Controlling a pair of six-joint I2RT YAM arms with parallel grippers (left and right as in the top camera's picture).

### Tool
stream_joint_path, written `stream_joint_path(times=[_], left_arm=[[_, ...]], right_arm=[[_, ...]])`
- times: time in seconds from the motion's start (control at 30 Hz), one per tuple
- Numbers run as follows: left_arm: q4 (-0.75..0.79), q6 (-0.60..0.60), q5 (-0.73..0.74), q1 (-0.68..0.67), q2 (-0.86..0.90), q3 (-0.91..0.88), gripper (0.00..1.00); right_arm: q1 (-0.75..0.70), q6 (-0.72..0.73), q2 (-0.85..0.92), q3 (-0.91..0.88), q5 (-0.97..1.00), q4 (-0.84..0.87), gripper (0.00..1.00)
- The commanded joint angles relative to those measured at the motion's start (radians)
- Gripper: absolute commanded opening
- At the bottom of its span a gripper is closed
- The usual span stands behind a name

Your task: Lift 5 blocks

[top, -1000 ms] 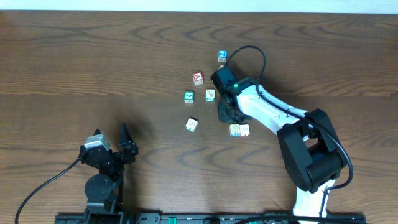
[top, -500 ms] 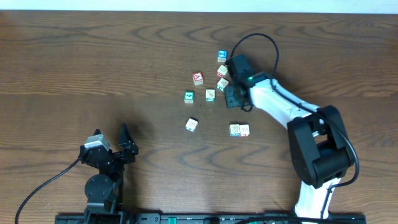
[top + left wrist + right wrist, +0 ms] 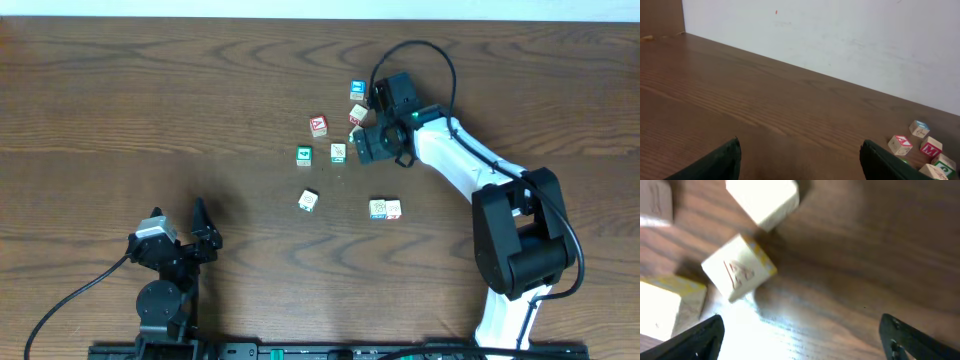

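The red-faced wooden cube (image 3: 318,125) lies on the brown wooden table (image 3: 120,100). Behind it to the right is the blue-faced wooden cube (image 3: 357,90). Just right of it is a red-sided cream wooden cube (image 3: 358,113). Before it, slightly left, is the green-faced wooden cube (image 3: 304,155), and before it to the right the green-edged cream wooden cube (image 3: 339,152). Farther before it lies a lone tilted cream wooden cube (image 3: 308,200). Well before it to the right, the cream wooden cube with a leafy picture (image 3: 379,208) touches the cream wooden cube with an orange picture (image 3: 393,208).

Abt 9 blocks (image 3: 308,200), 2 robot arms (image 3: 462,166), 1 table (image 3: 120,100).

Wood tbl (image 3: 150,100); blocks (image 3: 308,200) scattered ctr-right, maybe 8.
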Motion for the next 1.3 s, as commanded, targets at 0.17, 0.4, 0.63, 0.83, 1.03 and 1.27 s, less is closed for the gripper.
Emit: stream_joint_path(times=[0.17,0.4,0.63,0.83,1.03,1.27], left_arm=[[-0.042,-0.002,-0.006,0.005,-0.004,-0.018,0.76],[-0.042,-0.002,-0.006,0.005,-0.004,-0.018,0.76],[-0.042,-0.002,-0.006,0.005,-0.004,-0.018,0.77],[-0.042,-0.002,-0.006,0.005,-0.004,-0.018,0.77],[-0.042,-0.002,-0.006,0.005,-0.004,-0.018,0.76],[-0.042,-0.002,-0.006,0.005,-0.004,-0.018,0.77]], right_arm=[[-0.04,0.254,0.001,0.139,0.15,-0.128,0.95],[-0.084,0.476,0.002,0.176,0.199,-0.342,0.88],[-0.095,0.491,0.002,0.162,0.141,-0.366,0.81],[-0.104,0.563,0.017,0.161,0.141,-0.391,0.72],[-0.126,0.507,0.045,0.161,0.149,-0.334,0.48],[-0.161,0.489,0.048,0.161,0.148,-0.305,0.4]])
